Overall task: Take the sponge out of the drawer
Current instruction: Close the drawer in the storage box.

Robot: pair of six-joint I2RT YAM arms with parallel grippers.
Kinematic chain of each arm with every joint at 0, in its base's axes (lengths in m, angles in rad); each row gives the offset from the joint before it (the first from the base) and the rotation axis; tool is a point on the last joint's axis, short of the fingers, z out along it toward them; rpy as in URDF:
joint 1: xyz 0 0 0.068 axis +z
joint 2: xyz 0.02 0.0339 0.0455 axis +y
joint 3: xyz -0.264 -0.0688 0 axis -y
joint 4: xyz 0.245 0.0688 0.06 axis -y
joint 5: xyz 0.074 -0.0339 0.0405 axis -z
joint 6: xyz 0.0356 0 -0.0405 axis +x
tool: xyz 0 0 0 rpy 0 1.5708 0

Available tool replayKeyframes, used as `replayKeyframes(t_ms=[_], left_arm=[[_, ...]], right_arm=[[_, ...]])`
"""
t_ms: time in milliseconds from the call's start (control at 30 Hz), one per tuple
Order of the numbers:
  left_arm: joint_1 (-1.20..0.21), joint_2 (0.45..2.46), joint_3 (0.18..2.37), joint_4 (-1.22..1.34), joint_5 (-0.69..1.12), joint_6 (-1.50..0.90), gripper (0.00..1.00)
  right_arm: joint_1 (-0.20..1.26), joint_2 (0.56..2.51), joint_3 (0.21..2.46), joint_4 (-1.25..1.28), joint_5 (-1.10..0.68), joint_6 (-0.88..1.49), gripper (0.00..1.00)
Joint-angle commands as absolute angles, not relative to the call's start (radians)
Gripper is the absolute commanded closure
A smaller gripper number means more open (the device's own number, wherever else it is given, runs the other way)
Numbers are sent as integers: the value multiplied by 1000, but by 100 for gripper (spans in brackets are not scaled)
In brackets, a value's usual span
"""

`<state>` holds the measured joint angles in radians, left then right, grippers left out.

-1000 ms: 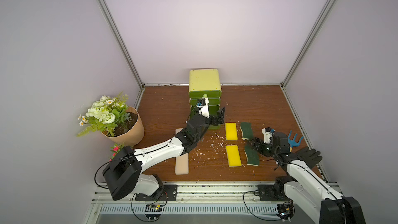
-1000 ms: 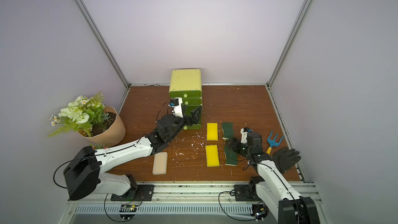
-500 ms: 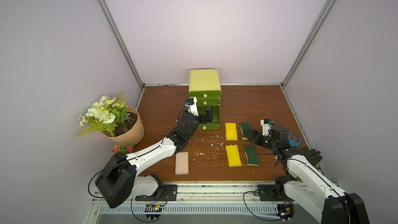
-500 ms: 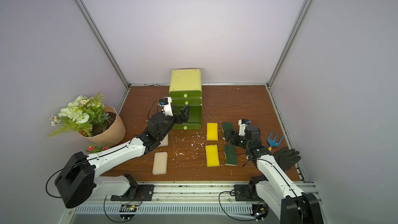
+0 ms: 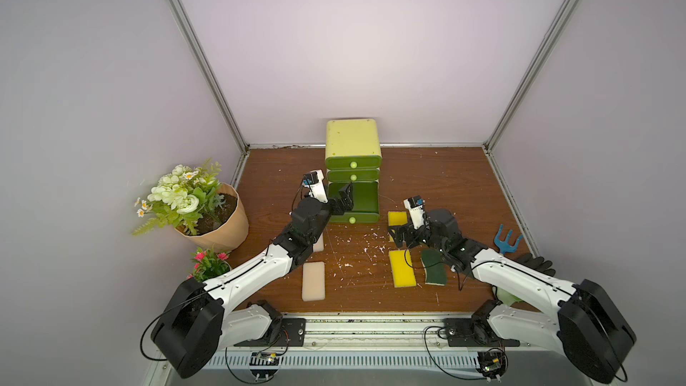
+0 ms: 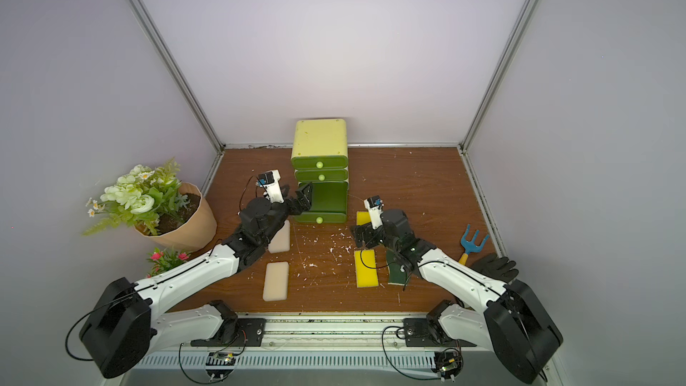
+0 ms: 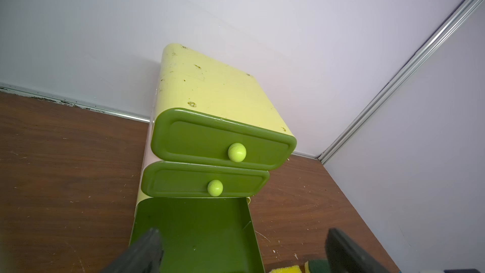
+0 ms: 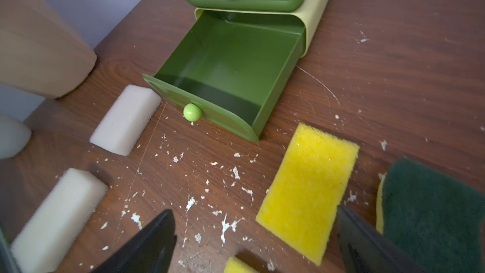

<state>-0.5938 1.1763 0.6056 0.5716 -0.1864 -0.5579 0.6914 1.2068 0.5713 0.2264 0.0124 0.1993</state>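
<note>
Green plastic bottom drawer [image 8: 231, 74]: pulled out, smooth floor bare. Left claw [image 7: 244, 253] has drifted to its left wall, spread wide, empty. Right claw [image 8: 259, 245] has just widened fully, gripping nothing, near the porous yellow foam sponge [image 8: 309, 172] lying flat on the wood-grain desk [image 8: 393, 48], just right of the drawer front. Removal looks complete.

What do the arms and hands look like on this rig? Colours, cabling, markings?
Both alike: left arm and right arm have white link shells, black joints and bulky black shoulder housings. Thin black cables loop along them. Left hand and right hand are black with wedge-shaped fingers, each carrying a white wrist camera with a blue part. No markings legible.
</note>
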Motion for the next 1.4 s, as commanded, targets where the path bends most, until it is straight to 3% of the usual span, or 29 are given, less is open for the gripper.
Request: replayKeyframes(t_ms=[0,567,1367], left_arm=[[-577,1150,592,587,-195,-566,0],[-563,1136,577,594,-181,-565,0],[-563,1101,555,600,-190,-554,0]], right_arm=[[760,1270,637,282,158,47,1],[896,1714,995,113,585,-41,1],[894,1931,1197,186,732,-107,1]])
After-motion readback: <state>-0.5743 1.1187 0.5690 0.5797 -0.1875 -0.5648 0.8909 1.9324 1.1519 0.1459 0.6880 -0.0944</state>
